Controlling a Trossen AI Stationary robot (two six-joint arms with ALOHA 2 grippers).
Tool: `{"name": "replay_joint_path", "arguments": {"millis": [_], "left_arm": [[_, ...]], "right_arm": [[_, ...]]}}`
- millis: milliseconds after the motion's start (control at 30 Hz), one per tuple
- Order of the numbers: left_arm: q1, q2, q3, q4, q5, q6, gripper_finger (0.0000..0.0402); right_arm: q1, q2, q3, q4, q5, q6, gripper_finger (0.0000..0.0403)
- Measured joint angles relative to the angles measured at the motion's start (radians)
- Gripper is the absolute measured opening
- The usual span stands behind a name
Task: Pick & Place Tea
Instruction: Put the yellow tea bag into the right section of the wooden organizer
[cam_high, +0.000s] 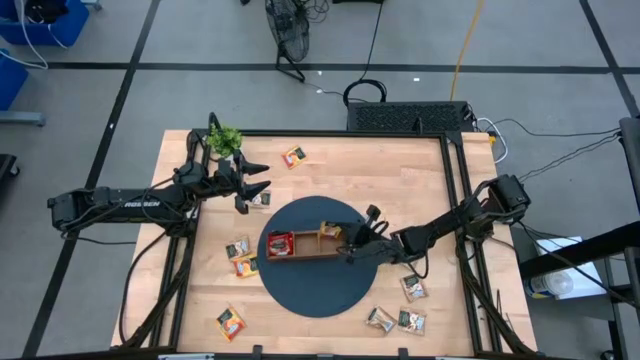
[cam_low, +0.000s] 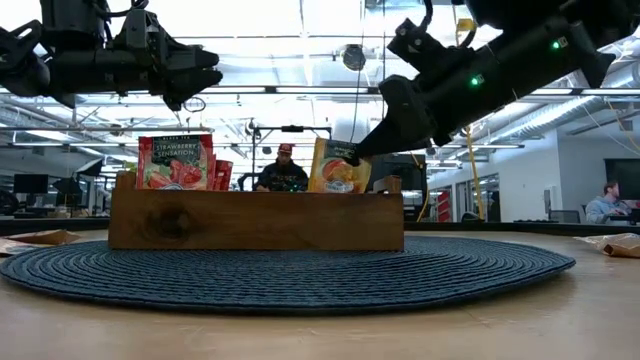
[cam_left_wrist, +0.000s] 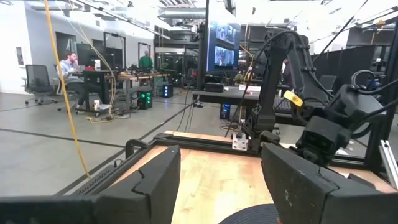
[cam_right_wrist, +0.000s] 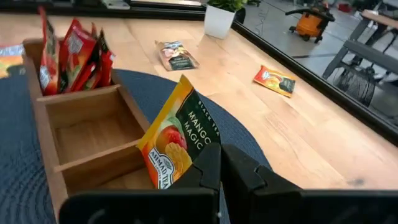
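Item: orange sachet (cam_right_wrist: 180, 134), labelled mango. Pinched by one lower corner in the right gripper (cam_right_wrist: 221, 169), fingers closed tight on it, held tilted over the end compartment of the wooden tray (cam_right_wrist: 93, 134) farthest from the red sachets (cam_right_wrist: 71, 53). Its lower edge sits about at the tray's rim; whether it already touches the wood is hard to tell.

Item: red sachets. Standing upright in the tray's opposite end compartment. Middle compartment bare.

Item: left gripper (cam_high: 250, 187). Raised off the table beyond the tray on the potted plant (cam_high: 225, 139) side, fingers partway apart, nothing between them.

Item: loose sachets. Scattered on the table around the tray, one (cam_high: 294, 156) beside the plant, several more (cam_high: 410, 321) off the dark round mat (cam_high: 320, 295).

Risks, as judged:
- Corner grip is shallow; the sachet can pivot or slip before it is inside.
- Tilted release may leave it draped over the rim or divider, or tip it onto the mat.
- Pressing down on the rim could shove the tray and topple the red sachets.
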Motion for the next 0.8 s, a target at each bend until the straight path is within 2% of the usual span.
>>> {"name": "replay_joint_path", "arguments": {"millis": [300, 633, 800], "left_arm": [[0.000, 0.000, 0.000, 0.000, 0.000, 0.000, 0.0225], [0.000, 0.000, 0.000, 0.000, 0.000, 0.000, 0.0225], [0.000, 0.000, 0.000, 0.000, 0.000, 0.000, 0.0225]], "right_arm": [[0.045, 0.000, 0.000, 0.005, 0.058, -0.101, 0.0000], [0.048, 0.001, 0.029, -0.001, 0.008, -0.182, 0.0000], [0.048, 0.001, 0.040, -0.058, -0.002, -0.178, 0.0000]]}}
